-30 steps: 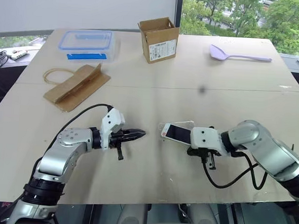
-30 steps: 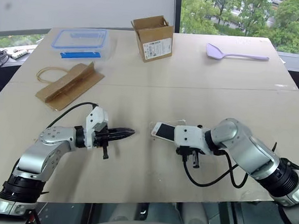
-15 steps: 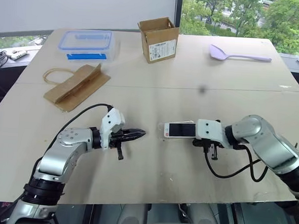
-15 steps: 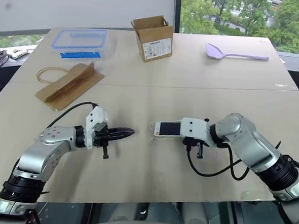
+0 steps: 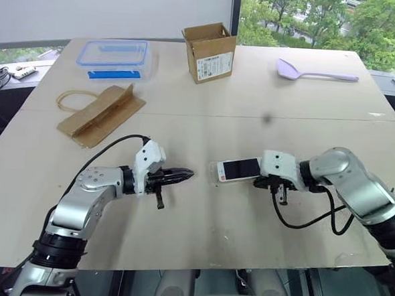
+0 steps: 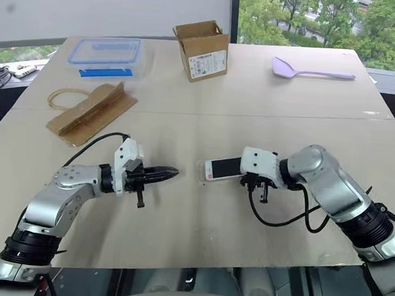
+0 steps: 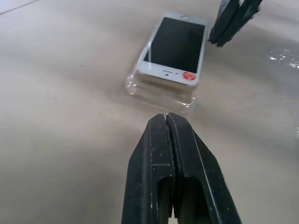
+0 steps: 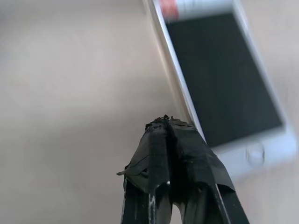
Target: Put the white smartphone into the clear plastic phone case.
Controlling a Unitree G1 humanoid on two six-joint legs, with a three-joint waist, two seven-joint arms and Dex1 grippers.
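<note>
Change: we see that our right arm has swung up and back since a second ago, and the white smartphone with the black screen (image 5: pixel 240 168), then tilted, now lies flatter on the clear plastic phone case (image 7: pixel 161 95); our left arm has kept its place.
Right gripper: our right gripper (image 8: pixel 167 122) has its two black fingers pressed together, holding nothing; its tip hangs just beside the phone's long edge, near the end with the round button.
Left gripper: our left gripper (image 7: pixel 167 117) is also pressed together and empty, pointing at the phone's end with the red-orange mark, close to the case but apart from it.
Phone: screen up, resting on top of the transparent shell near the middle of the table; its nearer end seems to ride above the case's rim, so we cannot tell that it is fully seated.
Table: a light wooden tabletop (image 5: pixel 200 222) carries everything.
Far side: an open brown cardboard box (image 5: pixel 209 52), a clear plastic box with a blue-rimmed lid (image 5: pixel 114 58), a folded brown paper bag with a loop handle (image 5: pixel 100 113) and a lilac plastic spatula (image 5: pixel 314 72), all well apart from the phone.
</note>
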